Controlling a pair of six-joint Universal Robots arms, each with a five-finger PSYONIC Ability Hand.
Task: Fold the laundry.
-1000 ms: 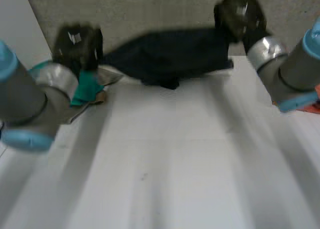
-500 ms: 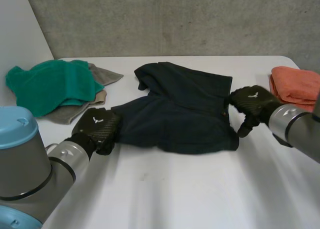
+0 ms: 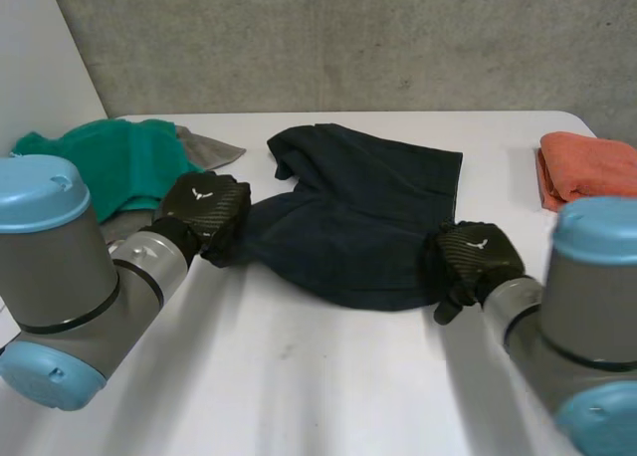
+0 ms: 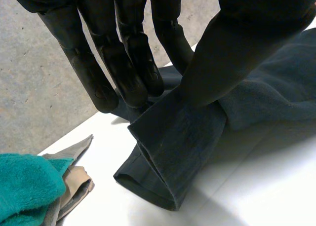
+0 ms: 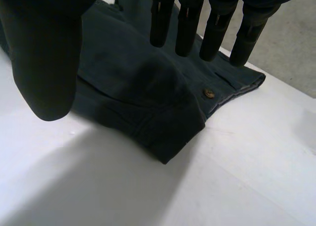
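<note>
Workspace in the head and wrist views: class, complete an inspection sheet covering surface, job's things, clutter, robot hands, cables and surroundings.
Surface: white table, carrying all the cloth.
Job's things: dark garment lies loosely spread mid-table; its button shows at the corner below the right robot hand's fingertips.
Clutter: green towel heaped on a grey cloth at the table's left; orange cloth folded at its right.
Robot hands: left robot hand pinches the garment's left end between thumb and fingers; right robot hand is open, fingers straight over the button corner.
Cables: nothing seen.
Surroundings: grey concrete wall behind the table.
</note>
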